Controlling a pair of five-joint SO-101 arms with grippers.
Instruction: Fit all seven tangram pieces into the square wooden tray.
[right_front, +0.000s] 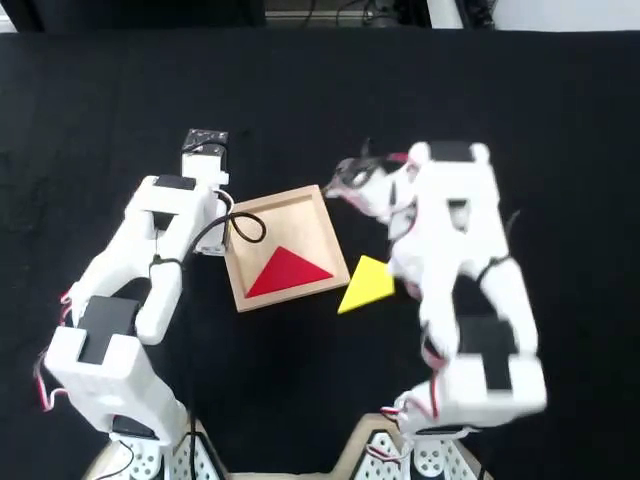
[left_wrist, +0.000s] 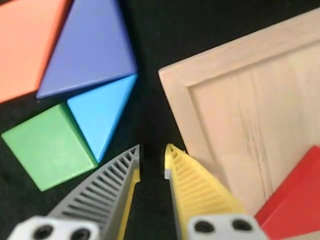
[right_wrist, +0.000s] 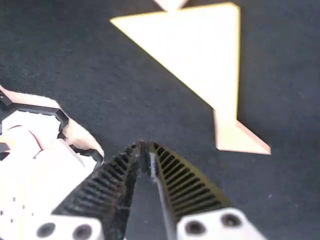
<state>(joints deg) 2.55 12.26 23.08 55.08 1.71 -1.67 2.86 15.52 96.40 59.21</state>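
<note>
Left hand (left_wrist: 152, 147) hung slightly apart, empty, at tray (left_wrist: 225, 52) corner | right hand (right_wrist: 145, 146) pinched together, empty | red triangle (right_front: 285, 272) sat inside | next: likely needed gripping yellow triangle (right_front: 367, 284) beside tray.

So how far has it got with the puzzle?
Barely started. The red triangle lies in the wooden tray. Nothing is in hand: the left gripper is open, the right gripper shut, both empty. Still outside on the table: yellow triangle, green square, dark blue triangle, light blue triangle, orange piece.
</note>
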